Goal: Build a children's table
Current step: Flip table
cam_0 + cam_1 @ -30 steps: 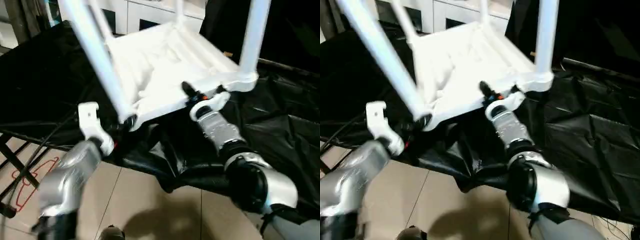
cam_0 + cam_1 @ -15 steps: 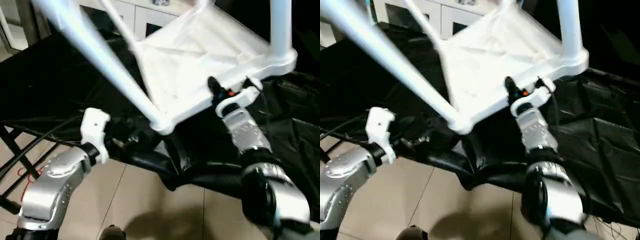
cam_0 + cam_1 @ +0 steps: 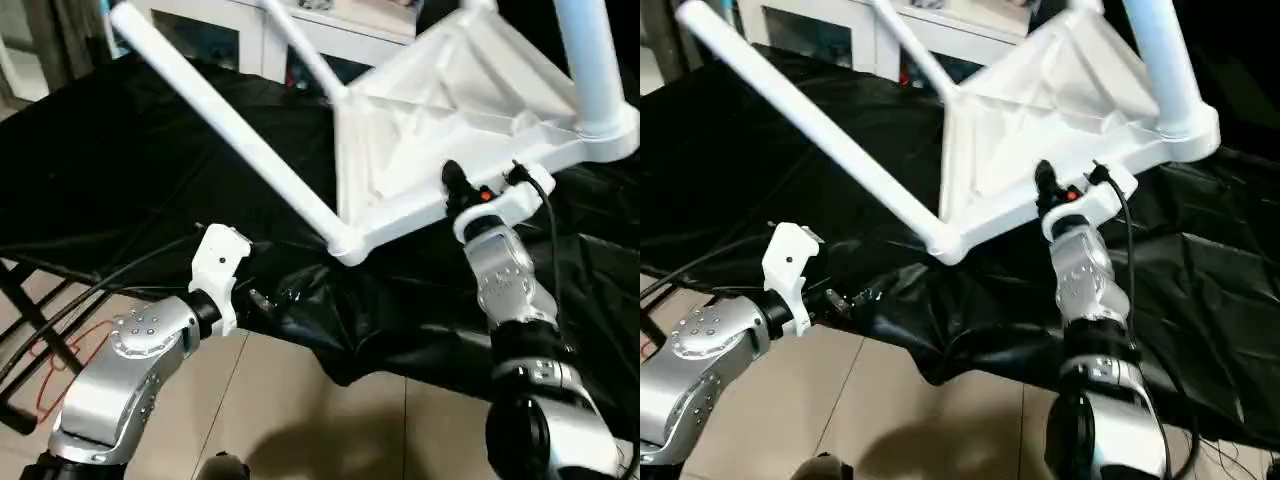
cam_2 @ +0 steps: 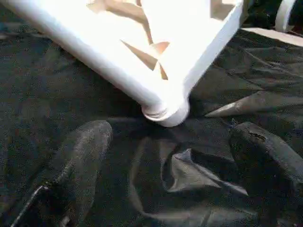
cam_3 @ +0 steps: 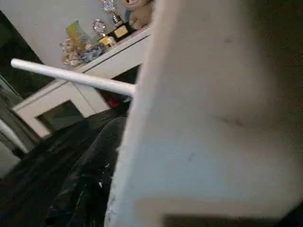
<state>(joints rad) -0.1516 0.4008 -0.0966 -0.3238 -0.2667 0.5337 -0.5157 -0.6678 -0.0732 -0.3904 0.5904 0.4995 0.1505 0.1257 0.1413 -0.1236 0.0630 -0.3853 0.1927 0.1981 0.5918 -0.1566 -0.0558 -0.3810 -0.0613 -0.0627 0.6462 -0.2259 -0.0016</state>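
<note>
My right jaws (image 3: 452,190) stay clamped on the tabletop (image 3: 450,110), now tilted steeper; left jaws (image 4: 165,156) apart, released; legs (image 3: 230,130) seated.

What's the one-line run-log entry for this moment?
right gripper: at edge of tilted white plastic tabletop | left gripper: open, empty, below corner socket | white tube legs: fitted | black sheet: underneath
</note>
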